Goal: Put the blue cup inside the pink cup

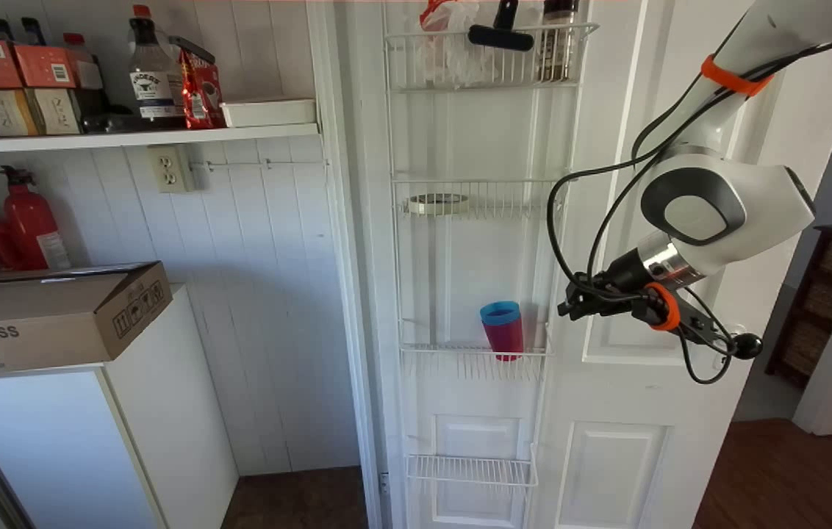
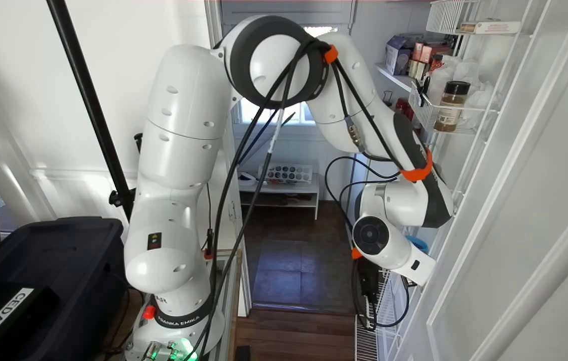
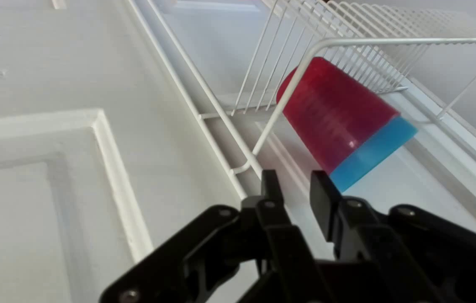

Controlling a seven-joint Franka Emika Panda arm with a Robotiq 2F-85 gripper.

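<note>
The pink cup (image 1: 506, 339) stands on a wire rack shelf on the door, leaning slightly. The blue cup (image 1: 500, 312) sits inside it, with only its blue rim band showing above the pink rim. In the wrist view the pink cup (image 3: 339, 111) and the blue cup's band (image 3: 374, 153) appear tilted, behind the rack's wire. In an exterior view only a bit of the blue cup (image 2: 417, 244) shows behind the arm. My gripper (image 3: 294, 181) is partly open and empty, beside and apart from the cups. In an exterior view the gripper (image 1: 565, 308) is right of them.
The white wire rack (image 1: 475, 351) has several shelves, with a tape roll (image 1: 438, 203) above the cups and a spice jar (image 2: 451, 106) at the top. The rack's side wire (image 3: 282, 105) lies between gripper and cups. A cardboard box (image 1: 56, 316) sits on a cabinet.
</note>
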